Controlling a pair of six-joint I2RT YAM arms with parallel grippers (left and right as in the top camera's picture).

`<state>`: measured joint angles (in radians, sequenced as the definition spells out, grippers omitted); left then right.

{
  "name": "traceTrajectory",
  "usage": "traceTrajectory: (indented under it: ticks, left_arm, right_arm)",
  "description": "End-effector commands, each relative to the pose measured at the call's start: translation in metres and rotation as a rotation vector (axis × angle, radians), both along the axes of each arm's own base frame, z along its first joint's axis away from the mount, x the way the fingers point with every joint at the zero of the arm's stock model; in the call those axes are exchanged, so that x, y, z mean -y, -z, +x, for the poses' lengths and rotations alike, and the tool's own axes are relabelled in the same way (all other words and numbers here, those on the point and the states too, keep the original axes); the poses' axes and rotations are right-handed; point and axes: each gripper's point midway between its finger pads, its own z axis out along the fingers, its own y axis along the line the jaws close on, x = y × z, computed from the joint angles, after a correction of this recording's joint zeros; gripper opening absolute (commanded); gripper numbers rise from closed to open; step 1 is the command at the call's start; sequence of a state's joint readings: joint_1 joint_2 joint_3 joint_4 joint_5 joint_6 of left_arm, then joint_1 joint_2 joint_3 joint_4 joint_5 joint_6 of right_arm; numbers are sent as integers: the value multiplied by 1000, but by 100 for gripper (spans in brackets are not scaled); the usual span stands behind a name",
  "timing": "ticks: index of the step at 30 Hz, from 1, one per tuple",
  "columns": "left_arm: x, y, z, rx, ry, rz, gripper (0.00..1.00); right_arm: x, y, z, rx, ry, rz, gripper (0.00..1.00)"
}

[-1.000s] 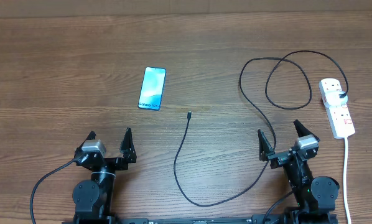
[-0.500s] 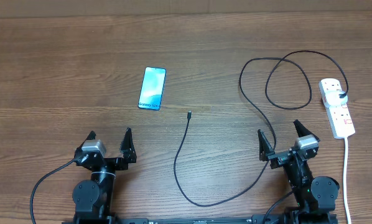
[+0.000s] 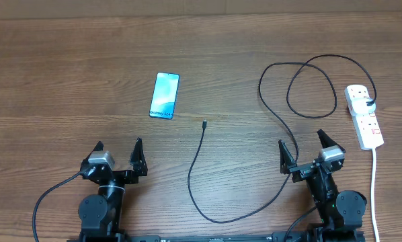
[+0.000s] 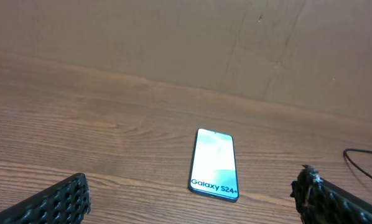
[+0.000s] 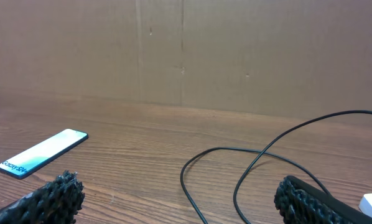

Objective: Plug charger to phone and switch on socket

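Observation:
The phone (image 3: 165, 95) lies flat on the wooden table with its light-blue screen lit; it also shows in the left wrist view (image 4: 214, 164) and the right wrist view (image 5: 43, 152). The black charger cable (image 3: 199, 161) loops over the table, its small tip (image 3: 205, 124) lying free right of the phone, its other end plugged into the white socket strip (image 3: 364, 115) at the far right. The cable loops show in the right wrist view (image 5: 236, 174). My left gripper (image 3: 117, 156) is open and empty at the near left. My right gripper (image 3: 302, 149) is open and empty at the near right.
The socket's white cord (image 3: 374, 188) runs down the right side toward the table's front edge. A brown cardboard wall (image 5: 186, 50) stands behind the table.

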<state>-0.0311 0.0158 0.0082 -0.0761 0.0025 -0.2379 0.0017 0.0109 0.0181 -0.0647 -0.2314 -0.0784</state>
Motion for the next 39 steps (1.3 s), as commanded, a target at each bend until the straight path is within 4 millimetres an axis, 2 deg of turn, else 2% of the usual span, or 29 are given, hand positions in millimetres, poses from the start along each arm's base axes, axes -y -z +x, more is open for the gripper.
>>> traceTrajectory:
  ticks: [1,9,11,16,21,24,27,33,36,39]
  left_arm:
    - [-1,0,0,5,-10,-16,100]
    - [4,-5,0,22,17,-56,100]
    - [5,-22,0,93,24,-58,100]
    - [23,-71,-8,282,139,-56,100]
    - [26,-138,-29,475,164,-45,100]
    - [21,-193,-53,598,143,-36,100]
    - [14,-254,-90,745,91,15,100]
    - [10,-345,-156,951,53,86,100]
    - [13,-379,-173,987,69,94,100]
    - [17,-404,-169,927,89,109,100]
  right_arm:
    - [0,3,0,-1,3,6,100]
    - [0,3,0,-1,3,6,100]
    - [0,3,0,-1,3,6,100]
    - [0,3,0,-1,3,6,100]
    - [0,3,0,-1,3,6,100]
    - [0,3,0,-1,3,6,100]
    - [0,3,0,-1,3,6,100]
    - [0,3,0,-1,3,6,100]
    - [0,3,0,-1,3,6,100]
    - [0,3,0,-1,3,6,100]
